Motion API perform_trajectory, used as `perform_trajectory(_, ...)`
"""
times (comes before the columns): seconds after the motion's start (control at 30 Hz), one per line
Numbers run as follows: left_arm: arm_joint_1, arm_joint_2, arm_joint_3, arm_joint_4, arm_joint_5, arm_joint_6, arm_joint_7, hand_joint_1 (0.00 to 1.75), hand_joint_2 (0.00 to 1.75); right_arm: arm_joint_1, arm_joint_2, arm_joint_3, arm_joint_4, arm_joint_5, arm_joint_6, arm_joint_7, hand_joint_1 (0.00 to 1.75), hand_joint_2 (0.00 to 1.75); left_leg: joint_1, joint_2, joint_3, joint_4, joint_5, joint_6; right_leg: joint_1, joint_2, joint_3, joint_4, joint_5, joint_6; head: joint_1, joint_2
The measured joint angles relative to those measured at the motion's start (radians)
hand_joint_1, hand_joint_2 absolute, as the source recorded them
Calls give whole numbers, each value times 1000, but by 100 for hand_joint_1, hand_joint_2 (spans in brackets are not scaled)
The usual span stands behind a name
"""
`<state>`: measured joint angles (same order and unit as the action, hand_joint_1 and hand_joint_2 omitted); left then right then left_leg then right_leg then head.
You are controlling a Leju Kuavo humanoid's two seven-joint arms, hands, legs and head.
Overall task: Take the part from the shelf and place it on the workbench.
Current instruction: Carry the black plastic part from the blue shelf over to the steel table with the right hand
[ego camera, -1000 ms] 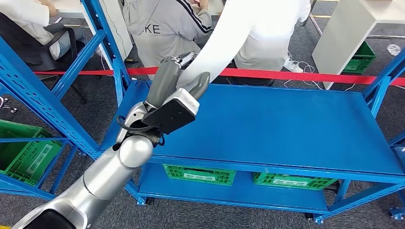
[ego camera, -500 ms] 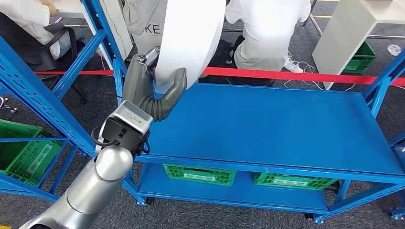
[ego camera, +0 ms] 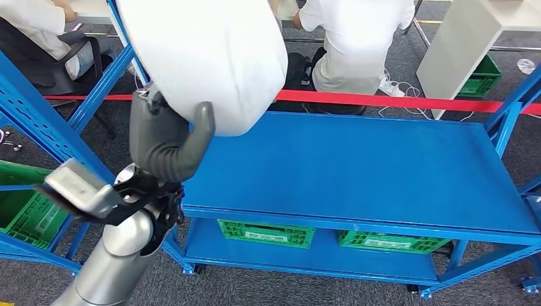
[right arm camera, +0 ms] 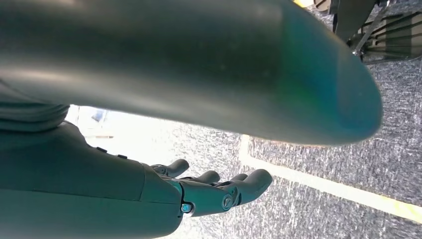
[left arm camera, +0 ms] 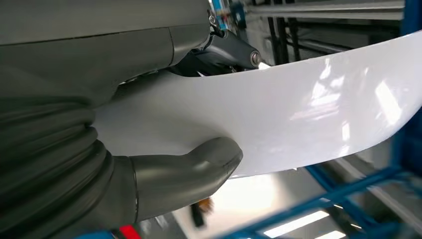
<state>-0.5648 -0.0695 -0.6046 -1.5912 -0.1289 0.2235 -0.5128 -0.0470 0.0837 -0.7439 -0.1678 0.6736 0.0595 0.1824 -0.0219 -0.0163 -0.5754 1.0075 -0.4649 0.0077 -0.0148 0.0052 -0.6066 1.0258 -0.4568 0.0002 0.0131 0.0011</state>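
Observation:
A large white curved part (ego camera: 210,57) fills the upper left of the head view, raised close to the camera. My left hand (ego camera: 167,143) grips it from below, the thick grey thumb (left arm camera: 189,172) pressed on its glossy white surface (left arm camera: 298,109). The part hangs over the left end of the blue shelf (ego camera: 357,166), above its top and not touching it. My right hand (right arm camera: 214,191) hangs over grey carpet, fingers apart and holding nothing.
Blue shelf uprights (ego camera: 57,140) stand at the left with a green crate (ego camera: 29,210) inside. Two green crates (ego camera: 265,233) sit on the shelf's lower level. A red tape (ego camera: 383,101) runs behind the shelf, and a seated person (ego camera: 357,44) is beyond it.
My left arm has swung left and lifted the white part nearer the camera, so the part looks much larger. The wrist has turned over.

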Motion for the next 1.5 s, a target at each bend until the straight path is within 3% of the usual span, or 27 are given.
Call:
perform_trajectory(0.13, 86, 17, 47, -91, 144, -74, -28, 175, 175, 5, 5, -12, 0, -1, -1, -2, 0, 0, -5, 0, 0, 2, -2, 14, -6, 0, 5, -8, 4, 10, 0, 0)
perform_trajectory(0.2, 111, 24, 64, -120, 185, -120, -25, 175, 175, 7, 8, -16, 0, -2, -2, -2, 0, 0, 1, 2, 9, -16, 13, 19, -3, -1, 7, -7, 1, 15, 0, 0)
perform_trajectory(0.27, 121, 27, 72, -135, 202, -147, -22, 175, 175, 7, 8, -19, 0, -2, -3, -2, 0, 0, 10, 5, 13, -32, 26, 21, -1, -1, -15, 49, -47, 18, 2, 0)
perform_trajectory(0.33, 138, 33, 77, -141, 213, -171, -24, 175, 175, 8, 9, -23, 0, -2, -3, -1, 0, 0, 12, 10, 8, -33, 30, 22, -2, -1, -66, 175, -120, 22, 3, 0)
perform_trajectory(0.37, 150, 36, 79, -143, 217, -184, -26, 175, 175, 8, 9, -26, 0, -4, -3, 0, 0, 0, 13, 12, 4, -30, 30, 21, -3, -1, -85, 229, -142, 24, 4, 0)
perform_trajectory(0.4, 162, 39, 80, -144, 220, -195, -29, 175, 175, 9, 9, -29, 0, -7, -4, 1, 0, 0, 15, 14, -1, -26, 31, 20, -5, -2, -89, 251, -143, 26, 4, 0)
perform_trajectory(0.43, 172, 41, 81, -144, 220, -204, -32, 175, 175, 9, 9, -33, 0, -10, -6, 3, 0, 0, 18, 14, -7, -20, 32, 17, -6, -2, -75, 235, -128, 29, 4, 0)
perform_trajectory(0.5, 187, 45, 83, -145, 217, -213, -37, 175, 175, 9, 10, -38, 0, -16, -9, 4, 0, 0, 25, 13, -24, -1, 31, 6, -11, -2, -2, 115, -83, 35, 4, 0)
perform_trajectory(0.57, 196, 47, 84, -149, 213, -216, -39, 175, 175, 7, 14, -41, 0, -17, -11, 5, 0, 0, 26, 11, -38, 18, 29, -10, -12, 3, 44, 37, -59, 29, 5, 0)
perform_trajectory(0.7, 206, 52, 87, -156, 212, -217, -41, 175, 175, 6, 20, -44, 0, -17, -11, 6, 0, 0, 24, 6, -54, 35, 26, -34, -13, 5, 29, 38, -54, -8, 3, 0)
perform_trajectory(0.73, 208, 53, 89, -157, 212, -217, -41, 175, 175, 6, 20, -45, 0, -17, -12, 6, 0, 0, 26, 8, -64, 55, 6, -39, -13, 3, 23, 37, -48, -16, 2, 0)
perform_trajectory(0.8, 212, 56, 93, -159, 212, -217, -41, 175, 175, 7, 21, -45, 0, -17, -12, 6, 0, 0, 28, 10, -99, 152, -74, -49, -12, 0, 6, 35, -32, -26, -1, 0)
perform_trajectory(0.87, 217, 58, 98, -160, 210, -217, -42, 175, 175, 8, 21, -46, 0, -17, -12, 6, 0, 0, 29, 11, -135, 280, -150, -53, -9, -3, -16, 36, -16, -29, -2, 0)
perform_trajectory(0.9, 221, 59, 100, -160, 208, -217, -42, 175, 175, 8, 21, -46, 0, -16, -12, 6, 0, 0, 28, 11, -137, 313, -163, -51, -7, -4, -26, 36, -8, -29, -2, 0)
perform_trajectory(0.93, 225, 60, 103, -160, 204, -217, -43, 175, 175, 8, 21, -46, 0, -15, -11, 6, 0, 0, 28, 11, -122, 313, -158, -47, -5, -5, -36, 36, -1, -29, -2, 0)
perform_trajectory(0.97, 228, 61, 107, -161, 199, -217, -43, 175, 175, 8, 21, -46, 0, -14, -11, 6, 0, 0, 27, 11, -85, 272, -138, -41, -3, -5, -46, 36, 8, -29, -3, 0)
perform_trajectory(1.03, 231, 62, 114, -166, 189, -217, -44, 175, 175, 8, 22, -46, 0, -11, -11, 7, 0, 0, 21, 12, 18, 124, -102, -25, 1, -4, -60, 35, 24, -26, -2, 0)
perform_trajectory(1.07, 233, 62, 117, -170, 183, -217, -45, 175, 175, 8, 24, -46, 0, -9, -12, 7, 0, 0, 17, 13, 59, 62, -91, -20, 1, -4, -63, 32, 32, -22, -2, 0)
perform_trajectory(1.1, 235, 63, 121, -174, 178, -217, -46, 175, 175, 8, 25, -46, 0, -6, -12, 7, 0, 0, 12, 14, 81, 23, -90, -16, -1, -4, -64, 30, 40, -16, -3, 0)
perform_trajectory(1.2, 246, 63, 129, -177, 168, -217, -47, 175, 175, 7, 27, -46, 0, -1, -11, 8, 0, 0, 6, 17, 76, 1, -71, -3, -5, -5, -62, 19, 59, 5, -8, 0)
perform_trajectory(1.23, 250, 63, 131, -176, 167, -217, -47, 175, 175, 7, 27, -46, 0, -1, -10, 8, 0, 0, 7, 19, 70, -3, -59, 3, -6, -5, -66, 24, 49, 11, -7, 0)
perform_trajectory(1.3, 256, 63, 137, -176, 164, -218, -49, 175, 175, 7, 28, -47, 0, -4, -11, 10, 0, 0, 12, 21, 51, -10, -34, 15, -5, -4, -86, 81, -23, 19, -3, 0)
perform_trajectory(1.37, 266, 62, 147, -174, 161, -218, -51, 175, 175, 7, 28, -51, 0, -14, -12, 13, 0, 0, 11, 22, 25, -8, -13, 22, -4, -3, -114, 200, -120, 24, 0, 0)
perform_trajectory(1.4, 273, 62, 152, -172, 160, -219, -52, 175, 175, 6, 28, -55, 0, -21, -13, 14, 0, 0, 10, 23, 10, -5, -2, 22, -3, -3, -121, 253, -141, 25, 0, 0)
perform_trajectory(1.43, 281, 62, 157, -170, 159, -219, -55, 175, 175, 6, 28, -60, 0, -28, -13, 15, 0, 0, 10, 24, -5, -2, 9, 21, -2, -3, -115, 283, -140, 26, 0, 0)
perform_trajectory(1.47, 291, 62, 164, -167, 158, -218, -59, 175, 175, 6, 28, -65, 0, -33, -14, 16, 0, 0, 10, 24, -22, 3, 18, 19, -2, -4, -92, 276, -119, 26, 0, 0)
perform_trajectory(1.5, 300, 62, 171, -164, 156, -218, -64, 175, 175, 6, 28, -69, 0, -36, -15, 16, 0, 0, 10, 24, -38, 9, 26, 17, -2, -4, -50, 234, -91, 24, 0, 0)
